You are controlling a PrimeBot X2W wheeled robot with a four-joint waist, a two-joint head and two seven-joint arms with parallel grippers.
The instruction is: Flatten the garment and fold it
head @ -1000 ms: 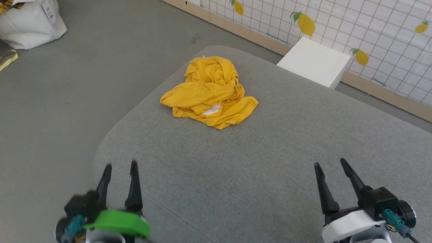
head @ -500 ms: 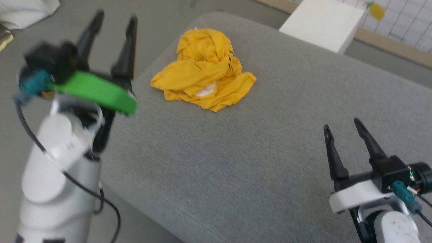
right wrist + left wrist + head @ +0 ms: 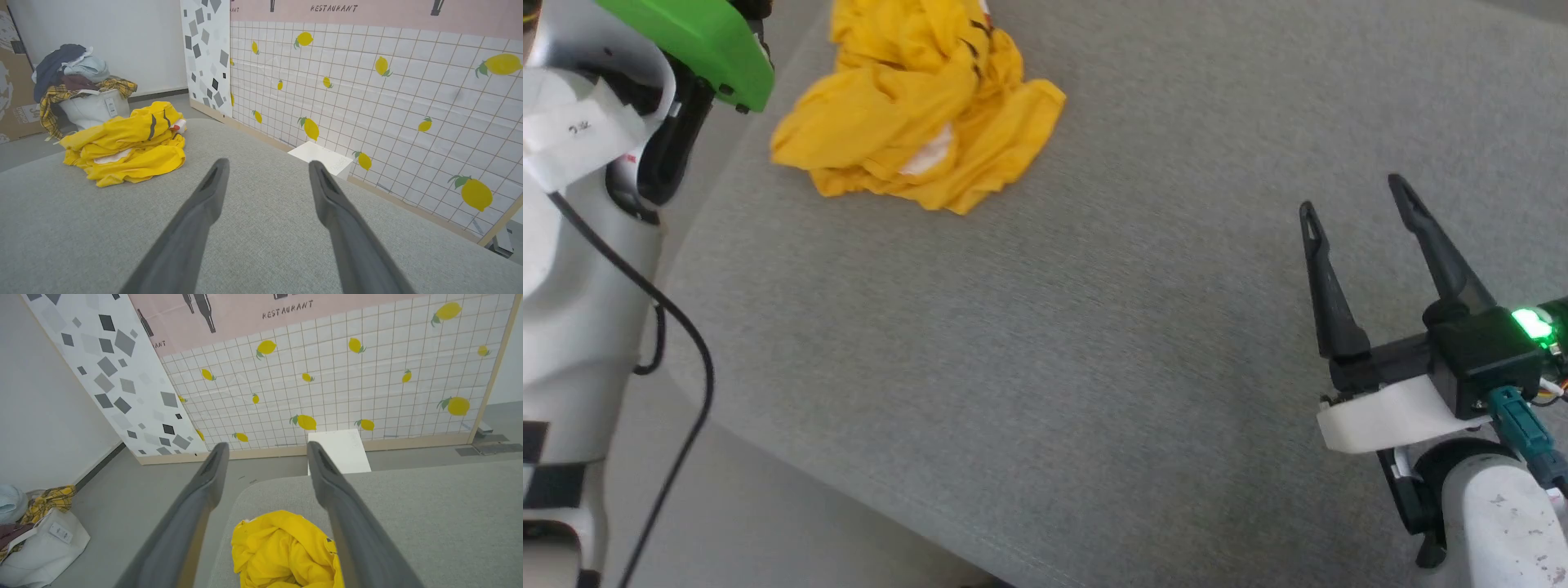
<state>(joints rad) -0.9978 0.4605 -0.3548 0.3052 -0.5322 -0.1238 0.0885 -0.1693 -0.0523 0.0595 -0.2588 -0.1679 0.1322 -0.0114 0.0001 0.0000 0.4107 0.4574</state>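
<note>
Plainly, the yellow garment (image 3: 915, 122) lies as a crumpled heap on the grey fabric surface (image 3: 1094, 343), close to that surface's rounded left edge at the top of the head view. A white patch shows among its folds, with a few short black stripes on the upper layers. The right wrist view also shows a small red and white bit at the heap's far side. The left gripper (image 3: 266, 449) has its two dark fingers spread wide with nothing between them. In the left wrist view the garment sits low between those fingers, and nothing shows them touching the cloth. In the head view the left arm's green mount (image 3: 698, 41) stands at the upper left, just beside the heap. The right gripper (image 3: 1352, 196) is at the lower right of the head view, well apart from the garment. Its fingers are likewise spread wide and empty, pointing over bare grey fabric. Beyond the surface's far edge a white box (image 3: 339, 451) stands on the floor (image 3: 135, 498) against the lemon-print tiled wall (image 3: 367, 375). A white bag (image 3: 94, 108) heaped with clothes sits on the floor behind the garment in the right wrist view.
</note>
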